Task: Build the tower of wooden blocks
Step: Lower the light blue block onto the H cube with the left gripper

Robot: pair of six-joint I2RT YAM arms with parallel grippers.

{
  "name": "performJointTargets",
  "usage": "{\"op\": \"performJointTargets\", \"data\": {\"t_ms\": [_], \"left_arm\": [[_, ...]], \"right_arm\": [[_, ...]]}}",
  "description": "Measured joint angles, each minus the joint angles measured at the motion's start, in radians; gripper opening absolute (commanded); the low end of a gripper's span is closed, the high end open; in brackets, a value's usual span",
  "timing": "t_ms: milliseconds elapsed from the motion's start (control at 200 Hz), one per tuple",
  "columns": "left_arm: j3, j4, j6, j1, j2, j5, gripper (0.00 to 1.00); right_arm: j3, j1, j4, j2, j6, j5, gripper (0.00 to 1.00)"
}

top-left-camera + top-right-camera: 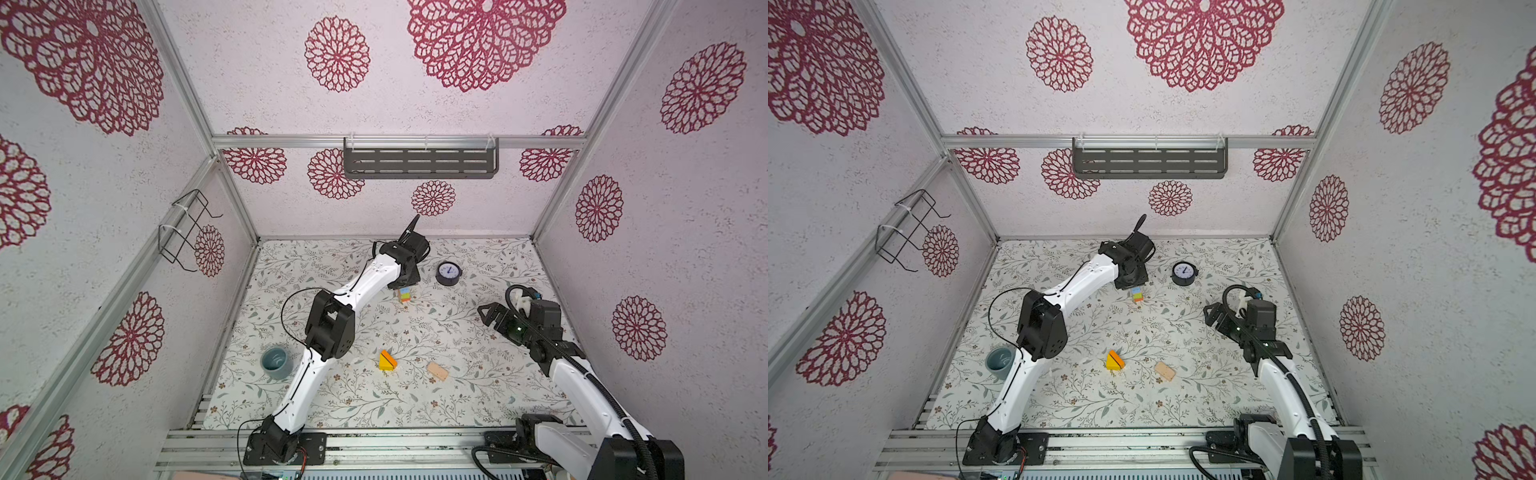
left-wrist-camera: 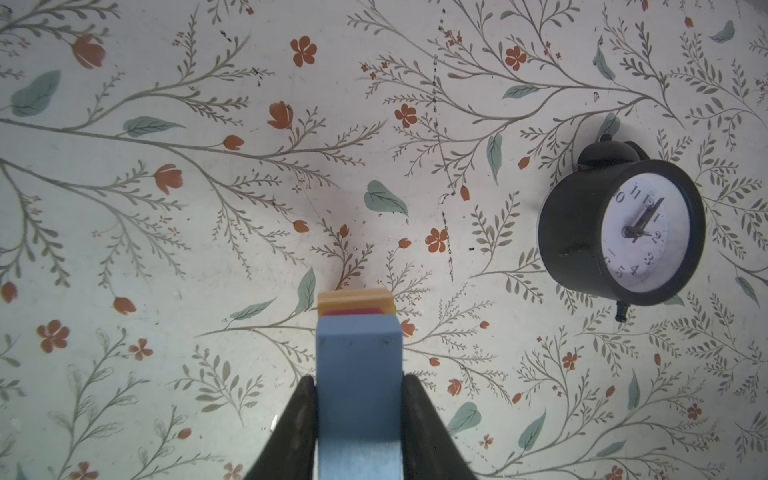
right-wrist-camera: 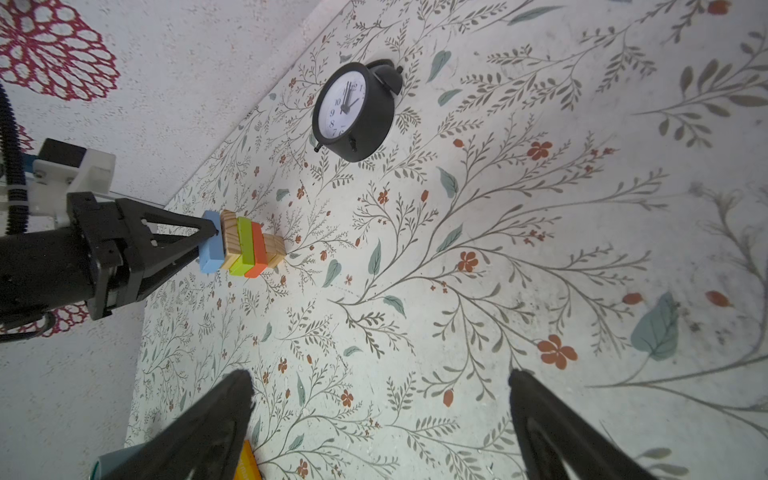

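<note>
The tower (image 1: 404, 296) (image 1: 1138, 295) stands on the mat's far middle. From the right wrist view its column (image 3: 245, 245) reads wood cube, orange-red brick, green brick, wood cube, with a blue brick (image 3: 210, 243) (image 2: 359, 365) on top. My left gripper (image 2: 359, 380) (image 3: 212, 237) comes down from above and is shut on that blue brick. My right gripper (image 1: 484, 311) (image 3: 380, 382) hovers open and empty to the tower's right. A yellow wedge (image 1: 387, 360) (image 1: 1115, 360) and a tan brick (image 1: 437, 371) (image 1: 1165, 371) lie loose nearer the front.
A round black clock (image 1: 449, 273) (image 2: 623, 232) (image 3: 353, 110) lies close to the tower's right. A grey-blue cup (image 1: 275, 362) (image 1: 999, 362) stands at the mat's left edge beside the left arm. A slotted shelf (image 1: 419, 163) hangs on the back wall and a wire rack (image 1: 187, 230) on the left wall.
</note>
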Motion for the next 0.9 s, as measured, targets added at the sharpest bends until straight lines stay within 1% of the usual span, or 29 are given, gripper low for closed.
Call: {"op": "performJointTargets", "data": {"t_ms": [610, 901], "left_arm": [[0.026, 0.003, -0.001, 0.006, 0.010, 0.014, 0.27], [0.026, 0.003, -0.002, 0.007, 0.010, 0.017, 0.30]], "right_arm": [[-0.023, 0.000, 0.012, 0.000, 0.000, -0.001, 0.99], [-0.023, 0.000, 0.012, 0.000, 0.000, -0.003, 0.99]]}}
